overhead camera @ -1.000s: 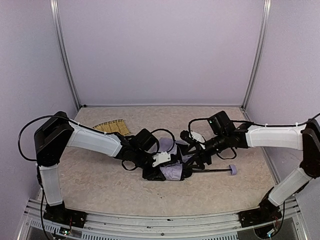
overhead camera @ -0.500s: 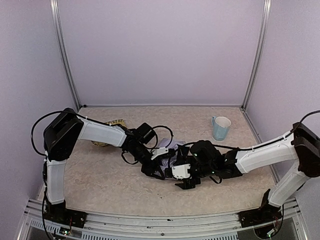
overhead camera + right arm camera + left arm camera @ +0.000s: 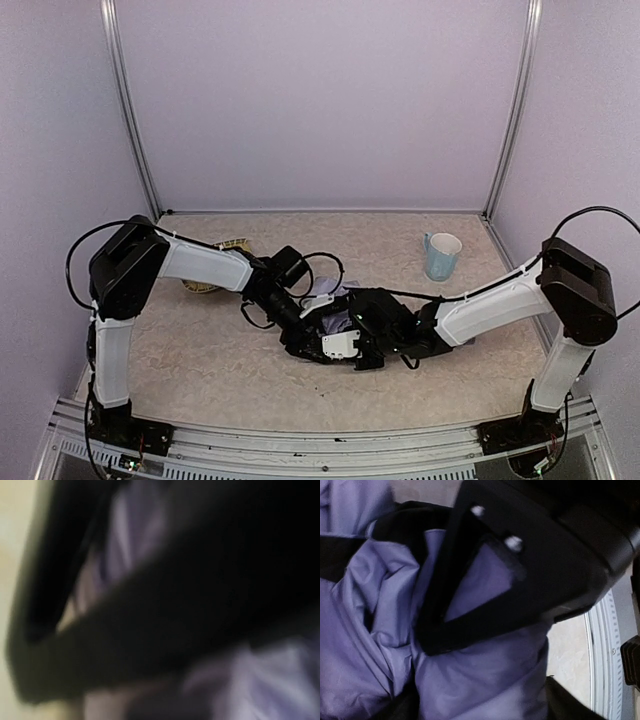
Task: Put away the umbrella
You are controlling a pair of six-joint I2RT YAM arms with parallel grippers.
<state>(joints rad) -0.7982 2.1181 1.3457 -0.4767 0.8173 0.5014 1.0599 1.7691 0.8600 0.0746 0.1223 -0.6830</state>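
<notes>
The umbrella point(image 3: 326, 292) lies crumpled mid-table, and only patches of its lavender fabric show between the two arms. My left gripper point(image 3: 305, 340) comes in from the left and is buried in it. In the left wrist view the fabric point(image 3: 485, 680) bulges between dark fingers at the bottom corners, and I cannot tell whether they grip it. A black triangular part of the other arm point(image 3: 520, 580) crosses that view. My right gripper point(image 3: 350, 345) presses in from the right. Its wrist view is a dark blur with some lavender cloth point(image 3: 280, 685). Shaft and handle are hidden.
A light blue mug point(image 3: 440, 256) stands at the back right. A woven straw tray point(image 3: 222, 248) lies behind the left arm, partly covered by it. Both forearms meet low over the table's middle.
The right arm has come down low over the umbrella, beside the left gripper, covering the shaft and handle and uncovering the mug. The left arm has shifted slightly.
</notes>
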